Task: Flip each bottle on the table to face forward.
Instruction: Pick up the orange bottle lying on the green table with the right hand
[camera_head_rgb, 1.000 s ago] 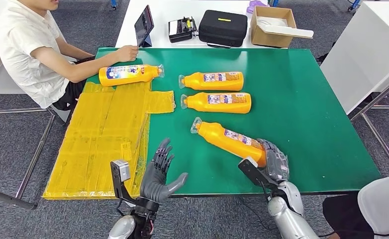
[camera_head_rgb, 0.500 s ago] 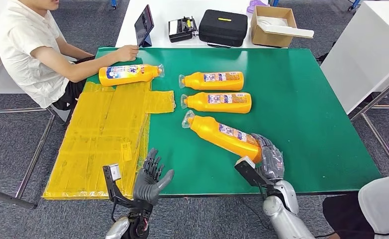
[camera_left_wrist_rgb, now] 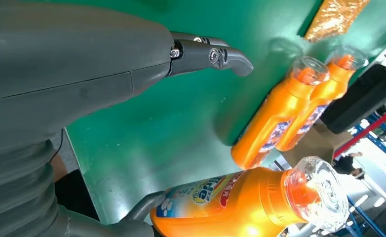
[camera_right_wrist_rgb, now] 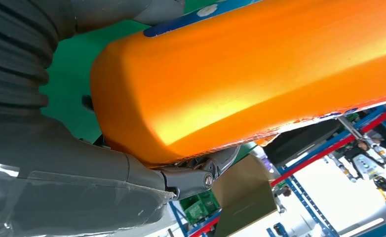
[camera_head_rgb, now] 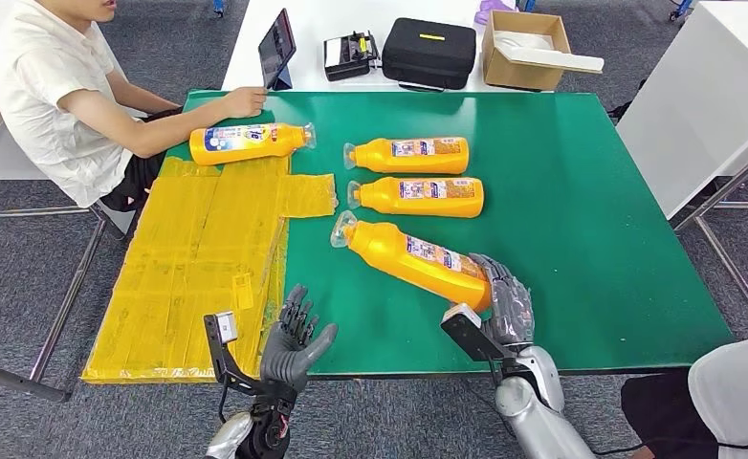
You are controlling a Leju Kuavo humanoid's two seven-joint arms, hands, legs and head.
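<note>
- While the right hand [camera_head_rgb: 504, 298] gripped the base of the nearest orange bottle [camera_head_rgb: 410, 257], that bottle was held tilted above the green table [camera_head_rgb: 590, 220], its clear cap pointing toward 10 o'clock; in the right wrist view the fingers [camera_right_wrist_rgb: 201, 177] wrapped the orange base [camera_right_wrist_rgb: 240, 74].
- Left hand [camera_head_rgb: 294, 346] hovered at the table's near edge, at 8 o'clock from the held bottle, fingers spread, holding nothing.
- Two more orange bottles lay side by side at 12 o'clock from the held one, caps toward 9 o'clock: the middle bottle [camera_head_rgb: 416, 196] and the far bottle [camera_head_rgb: 408, 155], near each other, not clearly touching.
- A fourth bottle [camera_head_rgb: 251, 142] lay at 10 o'clock, blue label up, cap toward 3 o'clock, at the far edge of the yellow sheet [camera_head_rgb: 198, 268].
- A seated person [camera_head_rgb: 59, 91] rested a hand [camera_head_rgb: 244, 100] on the table just behind the fourth bottle.
- On the white table beyond: a tablet [camera_head_rgb: 276, 48], a black case [camera_head_rgb: 428, 53], a cardboard box [camera_head_rgb: 528, 48].
</note>
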